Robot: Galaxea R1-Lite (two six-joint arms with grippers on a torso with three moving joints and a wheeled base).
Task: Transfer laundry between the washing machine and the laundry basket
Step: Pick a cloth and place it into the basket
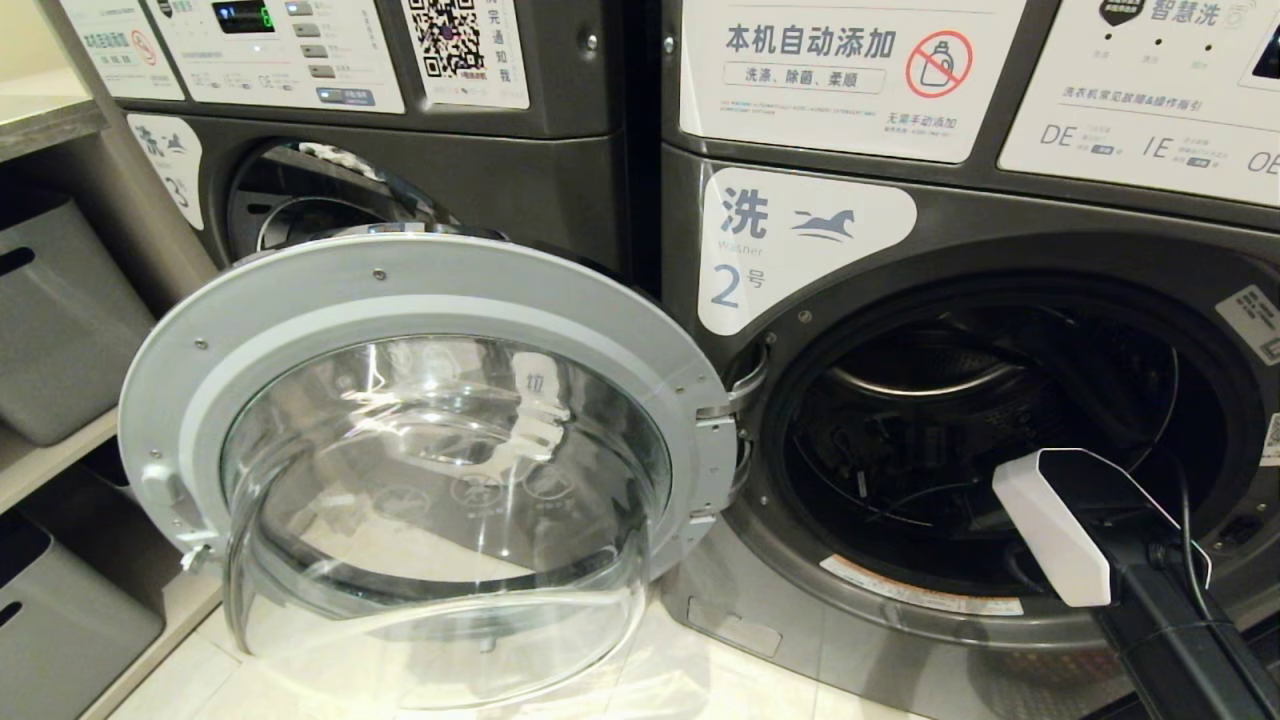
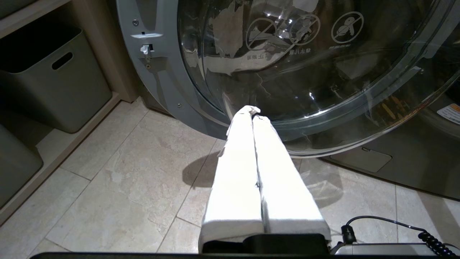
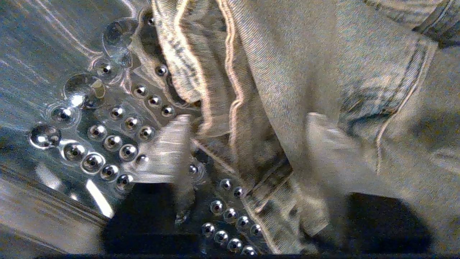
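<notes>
The washing machine (image 1: 960,260), marked "2", stands with its round glass door (image 1: 430,300) swung wide to the left. My right arm (image 1: 1150,620) reaches into the dark drum opening. In the right wrist view, grey-olive laundry (image 3: 294,72) lies crumpled on the studded steel drum wall (image 3: 90,144). My right gripper (image 3: 251,144) straddles a fold of that cloth, fingers apart, one finger (image 3: 169,147) on the drum side and the other against the cloth. My left gripper (image 2: 253,112) is shut and empty, low over the floor tiles before the door glass. The laundry basket is out of view.
A like machine marked "3" (image 1: 400,170) stands behind the open door. Grey storage bins (image 1: 60,330) sit on shelves at the left. The open door (image 2: 287,72) juts out over the tiled floor (image 2: 118,180) close ahead of my left arm.
</notes>
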